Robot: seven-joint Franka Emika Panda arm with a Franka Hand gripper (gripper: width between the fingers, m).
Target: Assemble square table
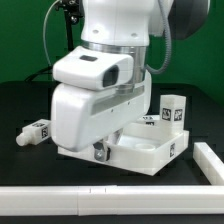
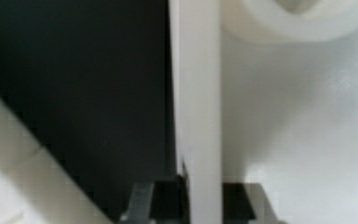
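Note:
The square table's top [image 1: 145, 150], a white tray-like square, lies on the black table under the arm. My gripper [image 1: 100, 152] reaches down at its near edge on the exterior view's left. In the wrist view the gripper [image 2: 197, 205] is shut on the top's thin upright rim [image 2: 195, 100], with a dark finger [image 2: 146, 205] on each side. A round corner socket [image 2: 291, 20] shows inside the tray. One white tagged leg [image 1: 172, 108] stands at the top's far corner on the exterior view's right. Another leg [image 1: 35, 131] lies on the table at the left.
A long white rail [image 1: 100, 200] runs along the front of the table. A second rail [image 1: 210, 165] runs back along the exterior view's right. The arm's body hides most of the tray's left part.

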